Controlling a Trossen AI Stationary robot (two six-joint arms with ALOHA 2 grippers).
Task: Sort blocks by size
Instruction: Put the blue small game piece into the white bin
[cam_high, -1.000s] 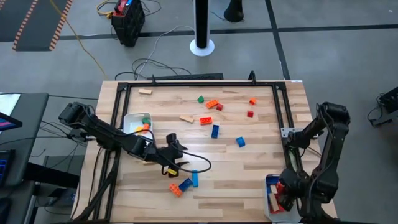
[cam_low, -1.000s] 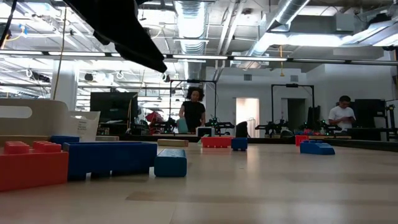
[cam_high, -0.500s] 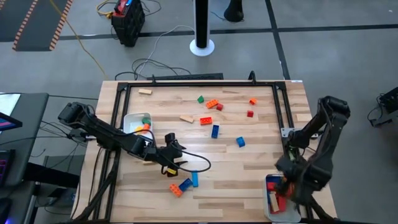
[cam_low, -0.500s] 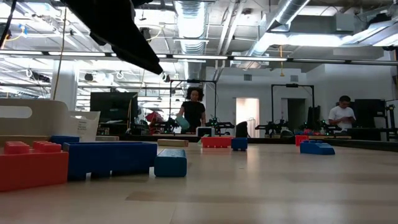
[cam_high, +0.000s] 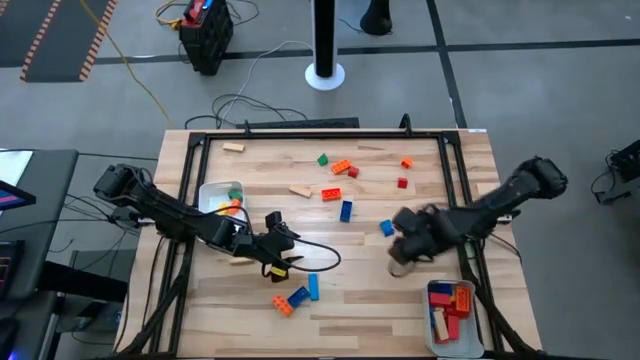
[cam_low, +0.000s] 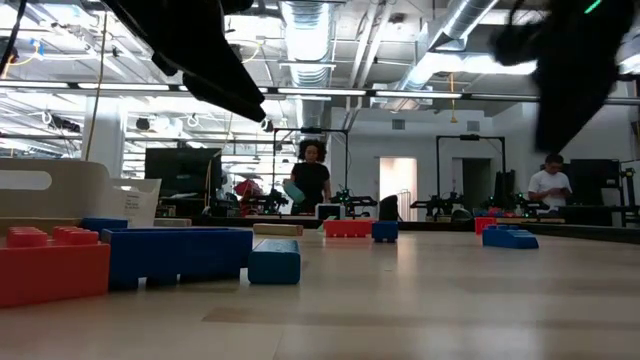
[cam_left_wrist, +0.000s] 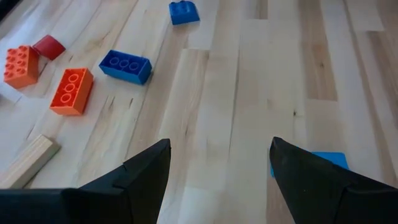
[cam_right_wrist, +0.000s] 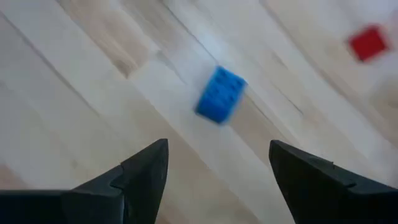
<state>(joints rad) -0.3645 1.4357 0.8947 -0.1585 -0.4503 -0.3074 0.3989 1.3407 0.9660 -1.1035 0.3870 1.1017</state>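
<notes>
The right gripper (cam_high: 402, 252) hangs over the bench (cam_high: 420, 290) with its fingers (cam_right_wrist: 143, 177) spread wide and empty, a small blue block (cam_right_wrist: 220, 94) lying ahead between them. The left gripper (cam_high: 283, 258) hovers low, fingers (cam_left_wrist: 140, 174) apart, holding nothing, near a blue bar (cam_high: 313, 287). Other blocks lie scattered across the bench.

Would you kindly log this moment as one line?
right gripper: open, empty, above small blue block | left gripper: open, empty, mid-table | right tray: holds blocks
</notes>
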